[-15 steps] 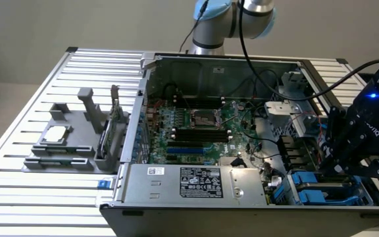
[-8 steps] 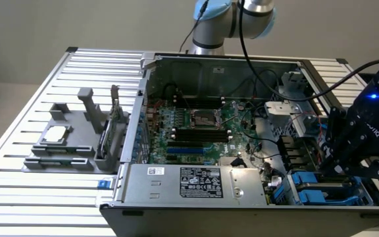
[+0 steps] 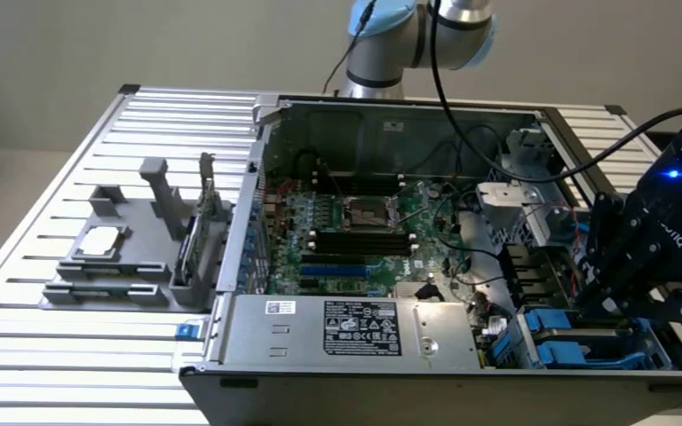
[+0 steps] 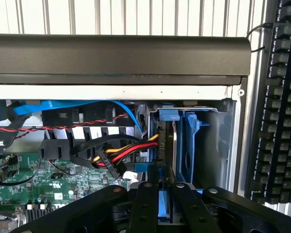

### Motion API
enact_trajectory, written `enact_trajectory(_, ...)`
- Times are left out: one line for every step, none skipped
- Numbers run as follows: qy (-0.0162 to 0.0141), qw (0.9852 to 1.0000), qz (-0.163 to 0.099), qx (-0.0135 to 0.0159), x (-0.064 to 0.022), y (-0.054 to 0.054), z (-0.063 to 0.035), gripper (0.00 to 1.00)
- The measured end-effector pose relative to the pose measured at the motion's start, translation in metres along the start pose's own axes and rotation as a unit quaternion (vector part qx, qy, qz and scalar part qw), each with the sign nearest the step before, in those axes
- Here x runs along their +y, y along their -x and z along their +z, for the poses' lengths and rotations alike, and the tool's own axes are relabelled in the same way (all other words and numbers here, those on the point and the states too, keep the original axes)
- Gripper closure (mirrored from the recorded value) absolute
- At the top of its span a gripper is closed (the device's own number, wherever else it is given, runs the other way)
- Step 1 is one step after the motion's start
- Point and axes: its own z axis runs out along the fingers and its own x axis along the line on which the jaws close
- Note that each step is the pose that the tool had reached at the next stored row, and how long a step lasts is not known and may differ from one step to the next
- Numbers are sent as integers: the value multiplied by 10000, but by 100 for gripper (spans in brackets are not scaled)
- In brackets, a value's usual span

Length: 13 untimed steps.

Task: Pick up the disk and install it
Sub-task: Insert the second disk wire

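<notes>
One gripper (image 4: 163, 196), nearest the wrist camera, had its fingers (image 4: 144, 204) drawn narrow on a blue edge, judged to be the carrier of the disk (image 4: 186, 150). The hold looked firm, though the contact itself was partly hidden.

One disk, standing on edge and well down in the bay (image 4: 218, 145) at the case's corner. In the exterior view, that corner was at the near right.

Progress, as judged:
- Pick-up was done, since the disk was off the table and in the fingers.
- Installing was far along, with the disk already between the bay walls.
- Final seating and release were left to do. Whether the disk had reached its connector could not be told.

Beside the bay:
- One red-yellow-black cable bundle (image 4: 128, 153), ending just beside the disk.
- One blue cable (image 4: 63, 106), running above the bundle.

Farther off:
- One case (image 3: 258, 151), lid off.
- One board (image 3: 353, 231) on the case floor.
- One power unit (image 3: 365, 328) along the case's near side.
- One keyboard (image 4: 283, 97) outside the case wall.
- One slatted table (image 3: 33, 355) under everything.

Farthest from the gripper, at the exterior view's left:
- One grey fixture (image 3: 116, 280).
- One chip (image 3: 102, 238) lying on the fixture.
- One card (image 3: 205, 235) upright beside it.
- One arm (image 3: 418, 35) rising behind the case.
</notes>
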Motion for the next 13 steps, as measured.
enact_trajectory(0,10000,0,0,0,1,0,84)
enact_trajectory(0,10000,0,1,0,2,0,84)
enact_trajectory(0,10000,0,1,0,2,0,84)
enact_trajectory(0,10000,0,1,0,2,0,84)
enact_trajectory(0,10000,0,1,0,2,0,84)
enact_trajectory(0,10000,0,1,0,2,0,84)
enact_trajectory(0,10000,0,2,0,2,0,84)
enact_trajectory(0,10000,0,2,0,2,0,84)
enact_trajectory(0,10000,0,4,0,3,0,84)
enact_trajectory(0,10000,0,5,0,4,0,84)
enact_trajectory(0,10000,-1,7,0,4,0,84)
enact_trajectory(0,10000,-1,9,0,4,0,84)
enact_trajectory(0,10000,-1,10,0,4,0,84)
